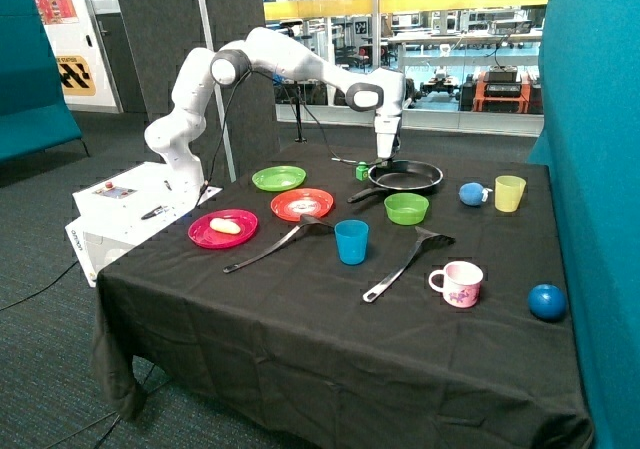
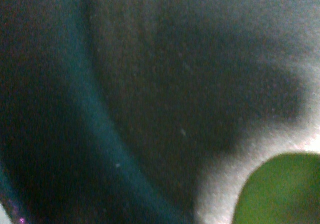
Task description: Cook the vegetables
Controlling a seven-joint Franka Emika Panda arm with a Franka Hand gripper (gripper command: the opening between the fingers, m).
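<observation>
Near the front of the black-draped desk (image 1: 300, 319), the pale yellow potato-like toy piece (image 1: 226, 226) lies on the pink round plate (image 1: 222, 229). Farther back, the white arm's end effector (image 1: 384, 158) is down at the rim of the black frying pan (image 1: 405, 176); I cannot tell its opening. In the wrist view, a dark green rounded lump (image 2: 280, 191) sits by the pan's rim.

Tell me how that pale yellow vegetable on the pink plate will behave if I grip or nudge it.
The pale yellow vegetable looks oblong and rounded, so a nudge would probably roll it across the pink plate. It seems small and likely light. Its smooth curve may slip between fingers. The gripper is over the frying pan.
</observation>
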